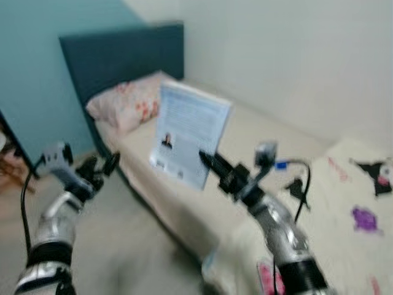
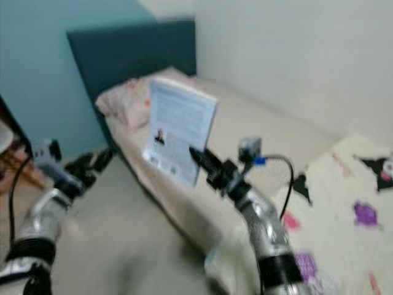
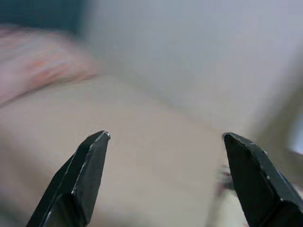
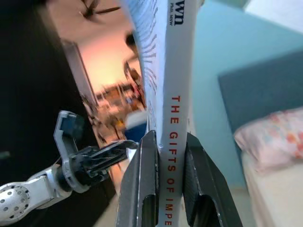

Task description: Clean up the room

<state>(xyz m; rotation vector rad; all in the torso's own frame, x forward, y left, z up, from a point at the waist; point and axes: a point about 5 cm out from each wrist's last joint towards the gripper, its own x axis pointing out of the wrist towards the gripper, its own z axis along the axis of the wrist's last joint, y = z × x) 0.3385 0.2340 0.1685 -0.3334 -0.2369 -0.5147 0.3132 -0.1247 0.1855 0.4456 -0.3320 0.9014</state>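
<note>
My right gripper [image 1: 206,158] is shut on a pale blue book [image 1: 189,133], holding it upright above the bed [image 1: 258,135]. In the right wrist view the black fingers [image 4: 142,189] clamp the book's white spine [image 4: 176,118], which carries red letters. My left gripper [image 1: 110,163] is raised at the left, above the floor beside the bed. Its fingers [image 3: 83,177] stand wide apart with nothing between them, pointing toward the beige mattress.
A pink floral pillow [image 1: 132,101] lies against the dark teal headboard [image 1: 123,55]. A cream blanket [image 1: 344,227] with cartoon prints covers the bed's near right. The teal wall [image 1: 37,80] is at the left, grey floor [image 1: 116,246] below, dark furniture [image 1: 9,147] at far left.
</note>
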